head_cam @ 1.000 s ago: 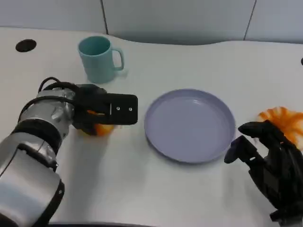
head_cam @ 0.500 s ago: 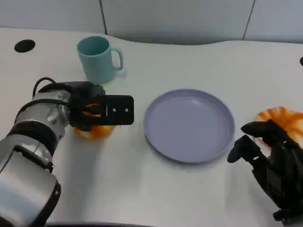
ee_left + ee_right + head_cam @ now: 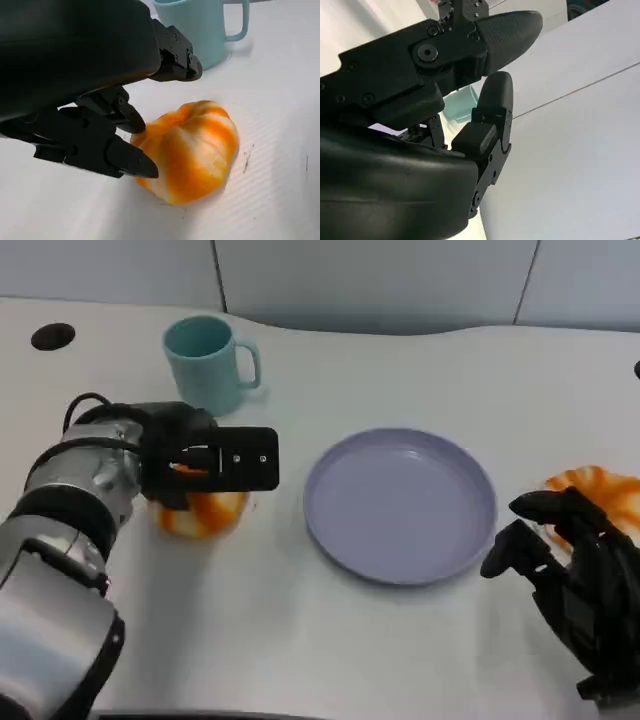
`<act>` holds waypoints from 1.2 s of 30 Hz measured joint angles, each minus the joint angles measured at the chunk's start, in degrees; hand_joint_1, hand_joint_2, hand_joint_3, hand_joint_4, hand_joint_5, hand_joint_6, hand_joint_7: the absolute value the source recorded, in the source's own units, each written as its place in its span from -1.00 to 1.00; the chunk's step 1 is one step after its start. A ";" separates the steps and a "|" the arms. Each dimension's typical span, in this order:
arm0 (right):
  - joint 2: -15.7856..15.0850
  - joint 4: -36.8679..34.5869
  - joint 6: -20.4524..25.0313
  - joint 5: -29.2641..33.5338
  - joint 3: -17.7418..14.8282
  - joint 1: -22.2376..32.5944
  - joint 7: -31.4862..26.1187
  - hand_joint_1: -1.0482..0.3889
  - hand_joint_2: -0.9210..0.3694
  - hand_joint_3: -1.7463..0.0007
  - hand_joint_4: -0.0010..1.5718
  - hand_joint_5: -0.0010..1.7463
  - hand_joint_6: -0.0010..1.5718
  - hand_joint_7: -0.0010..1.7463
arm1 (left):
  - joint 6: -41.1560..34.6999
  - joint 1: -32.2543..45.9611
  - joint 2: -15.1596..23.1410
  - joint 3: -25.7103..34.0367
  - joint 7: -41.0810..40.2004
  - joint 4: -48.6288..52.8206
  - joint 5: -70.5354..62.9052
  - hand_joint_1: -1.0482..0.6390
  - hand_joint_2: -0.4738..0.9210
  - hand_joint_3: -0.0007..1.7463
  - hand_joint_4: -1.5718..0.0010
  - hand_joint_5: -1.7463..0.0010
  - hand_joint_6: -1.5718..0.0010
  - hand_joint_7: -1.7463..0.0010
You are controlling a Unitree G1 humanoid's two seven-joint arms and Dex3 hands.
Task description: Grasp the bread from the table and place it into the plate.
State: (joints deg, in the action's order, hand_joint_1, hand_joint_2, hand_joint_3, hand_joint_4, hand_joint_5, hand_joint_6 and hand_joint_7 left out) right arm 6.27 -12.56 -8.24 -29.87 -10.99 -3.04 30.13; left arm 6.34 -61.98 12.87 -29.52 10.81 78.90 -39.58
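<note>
The left hand (image 3: 205,462) hovers over the bread (image 3: 200,512), its fingers (image 3: 107,150) spread around the roll's near side; the left wrist view shows one fingertip at the crust and the rest apart from it, so the hand is open and grips nothing. The bread (an orange-and-white striped roll) (image 3: 190,150) lies on the white table (image 3: 300,640), outside the plate (image 3: 400,505), at about 9 o'clock from it and well apart from its rim. The teal mug (image 3: 205,365) stands at about 12 o'clock from the bread, near it but not touching, handle toward the plate.

The right hand (image 3: 575,575) is raised above the table at about 4 o'clock from the plate, fingers (image 3: 490,125) loosely curved and apart, holding nothing. Just beyond it, at about 3 o'clock from the plate, lies a second orange-and-white piece (image 3: 600,490), partly hidden by the fingers.
</note>
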 measured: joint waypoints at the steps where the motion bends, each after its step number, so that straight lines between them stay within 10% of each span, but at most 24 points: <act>1: 0.00 -0.02 0.00 0.01 0.00 0.00 0.00 -0.33 -1.00 0.84 -0.26 0.98 0.04 -0.04 | -0.04 0.00 0.00 0.05 0.07 0.00 0.01 0.06 0.89 -0.99 -0.11 0.94 -0.32 0.95; 10: 0.02 0.57 0.02 0.13 0.27 0.81 -0.03 -0.31 -1.00 0.85 -0.24 0.97 0.03 -0.03 | -1.60 -0.28 0.16 -0.76 5.98 0.01 -0.54 -0.14 0.87 -1.00 0.21 1.00 0.43 1.00; 36: 0.24 0.99 0.00 -0.16 0.48 1.34 0.27 -0.31 -1.00 0.85 -0.21 0.93 0.04 -0.04 | -2.22 0.88 -0.08 -4.33 1.40 0.08 -4.14 -0.26 1.00 -0.80 0.08 0.95 0.03 0.97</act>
State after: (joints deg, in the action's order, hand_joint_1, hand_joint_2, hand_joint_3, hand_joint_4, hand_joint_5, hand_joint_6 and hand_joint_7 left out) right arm 6.51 -11.56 -8.24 -30.03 -10.51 -1.70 30.40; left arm 4.12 -61.10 12.79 -33.84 12.21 78.98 -43.72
